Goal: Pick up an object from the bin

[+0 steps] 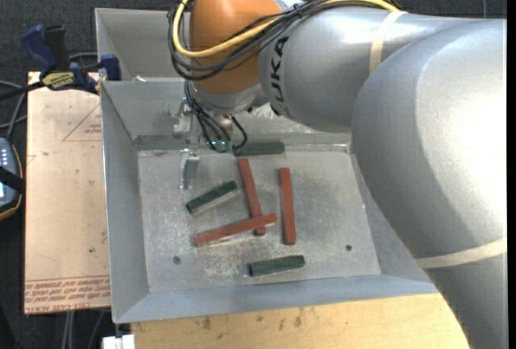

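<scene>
My gripper [190,172] hangs low over the bin's back left part, below the arm's orange cover. Just in front of it and slightly to the right, a short dark green bar [212,197] lies slanted on the bin floor, apart from the gripper. A red-brown bar [250,194] lies to the right of the green one, running front to back. Another dark green bar [260,148] lies along the back wall, to the right of the gripper.
A second red-brown bar [285,205] lies upright further right. A third [234,230] lies slanted across the middle front. One more dark green bar [276,265] rests near the front wall. The arm covers the bin's right side.
</scene>
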### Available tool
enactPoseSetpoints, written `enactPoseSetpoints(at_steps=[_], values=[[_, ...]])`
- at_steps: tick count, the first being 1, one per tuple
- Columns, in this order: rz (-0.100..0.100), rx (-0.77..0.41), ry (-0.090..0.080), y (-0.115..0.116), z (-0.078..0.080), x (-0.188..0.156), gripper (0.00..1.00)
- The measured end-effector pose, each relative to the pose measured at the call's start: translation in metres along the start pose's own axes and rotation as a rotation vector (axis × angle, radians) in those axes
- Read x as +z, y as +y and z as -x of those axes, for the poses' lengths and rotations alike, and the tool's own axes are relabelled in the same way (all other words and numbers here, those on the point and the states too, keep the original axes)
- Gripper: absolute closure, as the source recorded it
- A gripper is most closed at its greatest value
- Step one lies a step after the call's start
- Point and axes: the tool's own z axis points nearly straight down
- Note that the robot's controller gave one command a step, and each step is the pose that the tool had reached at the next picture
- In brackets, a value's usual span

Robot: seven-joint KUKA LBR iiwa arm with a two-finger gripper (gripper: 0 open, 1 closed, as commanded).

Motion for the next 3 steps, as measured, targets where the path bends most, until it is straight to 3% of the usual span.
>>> enactPoseSetpoints(at_steps=[1, 2, 3], values=[[0.001, 0.002, -0.008, -0.001, 0.002, -0.005, 0.00], [0.003, -0.152, -0.014, -0.025, -0.019, 0.014, 0.00], [0.000, -0.268, -0.014, -0.089, -0.010, 0.066, 1.00]])
